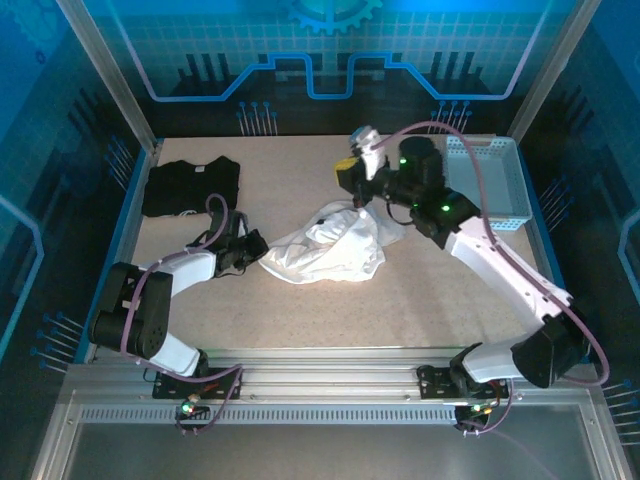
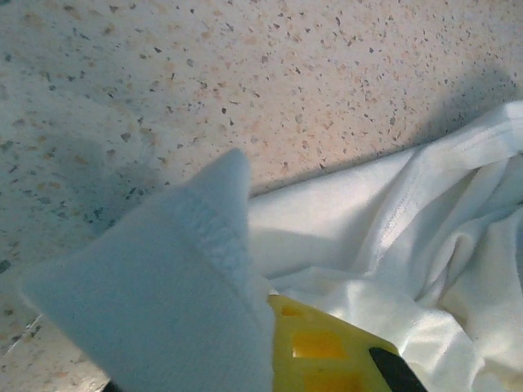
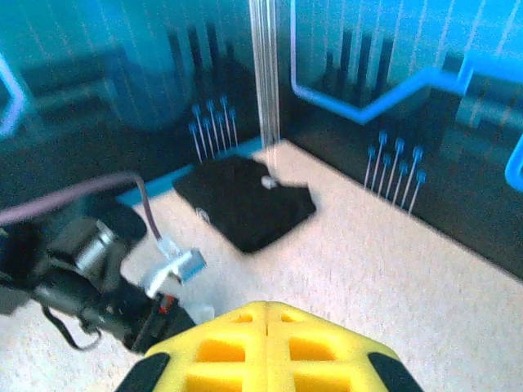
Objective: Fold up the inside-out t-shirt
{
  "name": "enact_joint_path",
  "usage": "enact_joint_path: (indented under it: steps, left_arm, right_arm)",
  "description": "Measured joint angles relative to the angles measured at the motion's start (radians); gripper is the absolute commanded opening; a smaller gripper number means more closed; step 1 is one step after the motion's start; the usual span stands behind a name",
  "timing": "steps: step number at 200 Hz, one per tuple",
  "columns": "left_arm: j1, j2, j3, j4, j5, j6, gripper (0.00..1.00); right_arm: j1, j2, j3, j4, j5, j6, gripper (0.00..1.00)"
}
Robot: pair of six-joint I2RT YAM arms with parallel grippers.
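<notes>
Where the arms are bolted, worktop (image 1: 430, 300): speckled beige, flat, edged by a metal rail at the near side
Room: dark panels (image 1: 330, 60) lit blue stand behind the far edge; pale circuit-like lines run across them
Basket (image 1: 500, 185): white, perforated, at the far right of the worktop; its left end lies behind the right arm
Black shirt (image 1: 190, 185): folded flat at the far left, well apart from the arms' work; the right wrist view shows it too (image 3: 245, 200)
White shirt (image 1: 330, 245): crumpled in a loose heap mid-worktop, between the two arms; seams face outward
Left gripper (image 1: 252, 250): low at the heap's left edge, clamped on the white shirt; in its wrist view a fold stands up over a yellow finger (image 2: 323, 347), the rest of the cloth spreading to the right
Right gripper (image 1: 350, 170): raised over the heap's far edge, yellow fingers pressed together (image 3: 268, 343); whether it touches the cloth, I cannot tell
</notes>
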Motion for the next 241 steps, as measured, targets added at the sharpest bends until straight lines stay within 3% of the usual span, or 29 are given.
enact_joint_path:
  steps: [36,62,77,87,122,131,167,214,241]
  left_arm:
    - [-0.001,-0.006,0.0,0.008,0.014,0.003,0.05]
    - [-0.001,-0.029,0.001,0.005,0.015,0.011,0.04]
    - [-0.003,-0.038,0.003,0.002,0.016,0.02,0.04]
    - [-0.003,-0.041,0.003,0.001,0.016,0.021,0.04]
    - [-0.003,-0.042,0.003,-0.008,0.018,0.023,0.03]
    - [-0.003,-0.042,0.003,-0.011,0.018,0.026,0.03]
    - [-0.003,-0.054,0.003,-0.023,0.018,0.029,0.03]
    - [-0.027,-0.128,0.0,-0.018,0.024,0.029,0.03]
    - [-0.051,-0.137,-0.025,0.018,0.021,0.027,0.01]
  right_arm:
    - [0.143,0.169,-0.002,-0.149,0.155,-0.138,0.79]
    - [0.209,0.299,0.006,-0.234,0.275,-0.227,0.83]
    - [0.233,0.378,0.038,-0.274,0.349,-0.264,0.79]
    - [0.238,0.426,0.071,-0.294,0.392,-0.288,0.71]
    - [0.237,0.505,0.148,-0.306,0.502,-0.322,0.2]
    - [0.237,0.506,0.154,-0.303,0.513,-0.324,0.0]
    - [0.211,0.442,0.164,-0.286,0.464,-0.276,0.0]
    - [-0.056,0.061,0.048,-0.14,0.067,-0.036,0.0]
    - [-0.086,-0.011,0.047,0.005,-0.124,0.104,0.0]
